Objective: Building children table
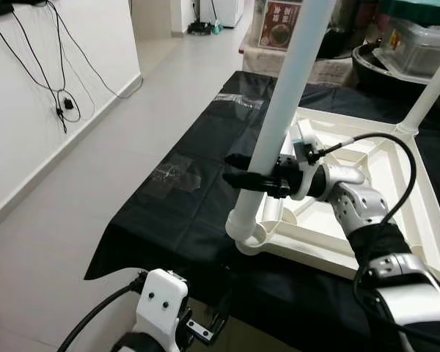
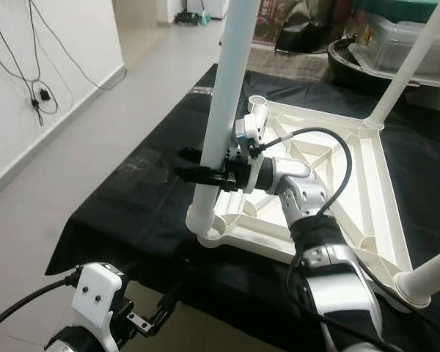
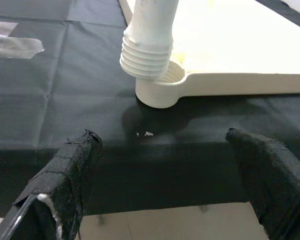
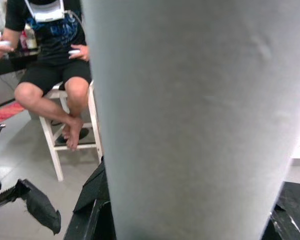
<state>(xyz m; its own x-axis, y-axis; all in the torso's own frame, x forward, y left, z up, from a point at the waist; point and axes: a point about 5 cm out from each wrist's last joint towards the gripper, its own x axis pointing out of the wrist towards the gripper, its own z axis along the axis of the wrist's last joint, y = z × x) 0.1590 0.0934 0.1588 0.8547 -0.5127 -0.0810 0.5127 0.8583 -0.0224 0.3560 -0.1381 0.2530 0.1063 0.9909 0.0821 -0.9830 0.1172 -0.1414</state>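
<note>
A white child's table top (image 1: 392, 183) lies upside down on a black cloth (image 1: 176, 213). My right gripper (image 1: 235, 169) is shut on a white table leg (image 1: 282, 110), held nearly upright over the near-left corner socket (image 1: 251, 236). In the left wrist view the leg's threaded end (image 3: 147, 55) sits tilted at the socket (image 3: 160, 92) mouth, its threads showing. Two more legs stand in other corners (image 2: 403, 73) (image 2: 434, 275). My left gripper (image 3: 165, 142) is open, low at the cloth's near edge, short of the socket.
The cloth's near edge drops to bare floor (image 1: 44, 249) on the left, beside a white wall with hanging cables (image 1: 59, 103). Plastic boxes (image 1: 418, 40) stand behind the table top. A person (image 4: 50, 50) sits on a white stool across the room.
</note>
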